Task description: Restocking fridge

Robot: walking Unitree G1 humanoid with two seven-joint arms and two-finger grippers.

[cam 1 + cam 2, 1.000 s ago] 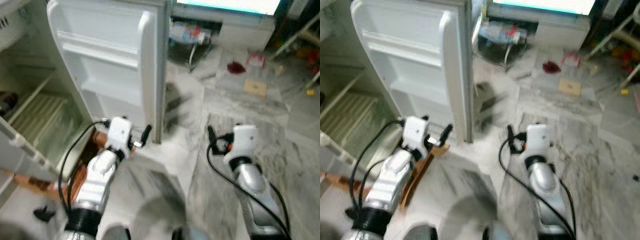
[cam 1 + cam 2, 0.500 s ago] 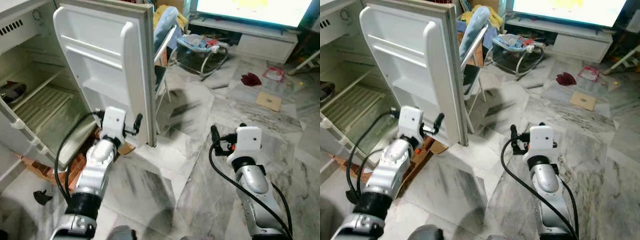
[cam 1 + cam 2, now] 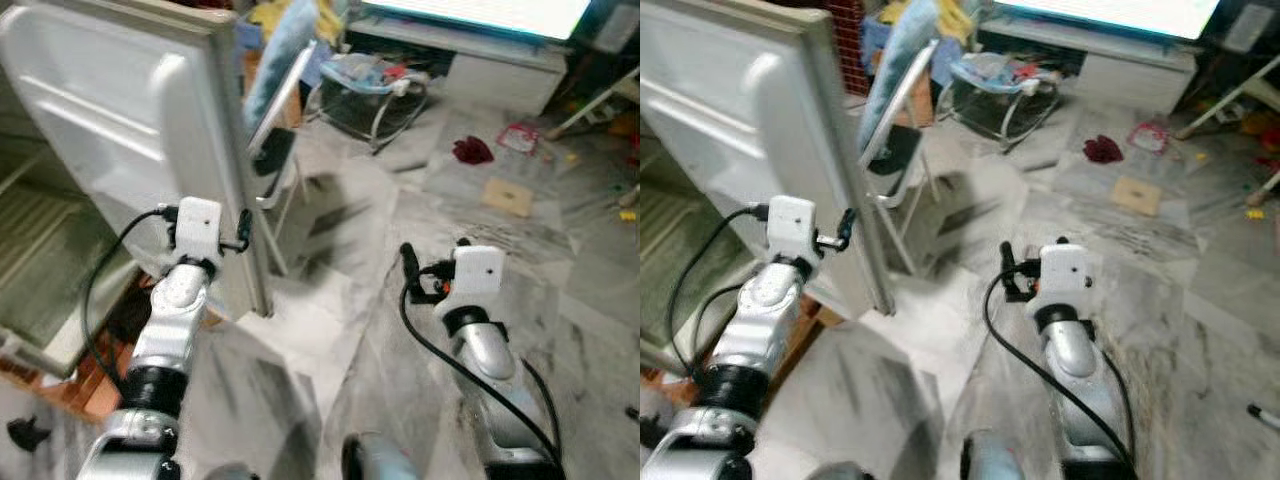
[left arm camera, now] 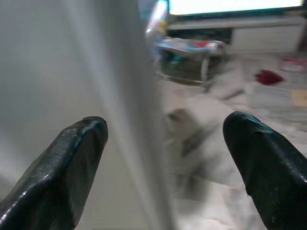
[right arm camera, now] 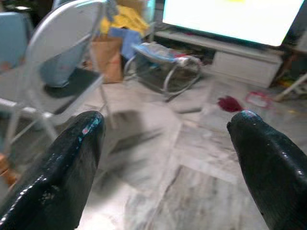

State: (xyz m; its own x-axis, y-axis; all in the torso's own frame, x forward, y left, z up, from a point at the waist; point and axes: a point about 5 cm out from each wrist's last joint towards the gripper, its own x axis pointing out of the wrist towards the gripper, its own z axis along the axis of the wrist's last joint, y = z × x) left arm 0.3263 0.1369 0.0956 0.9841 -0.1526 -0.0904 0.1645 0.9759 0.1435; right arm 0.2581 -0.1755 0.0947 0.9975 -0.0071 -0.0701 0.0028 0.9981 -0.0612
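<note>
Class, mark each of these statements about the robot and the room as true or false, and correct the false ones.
1. The fridge door stands open. True.
2. The left gripper is shut on a bottle. False: its fingers are apart, one on each side of the door's edge, holding nothing.
3. The right gripper is open and empty over the marble floor. True.
4. A folding chair stands just past the fridge door. True.
5. The screen at the back of the room is dark. False: it is lit bright.
</note>
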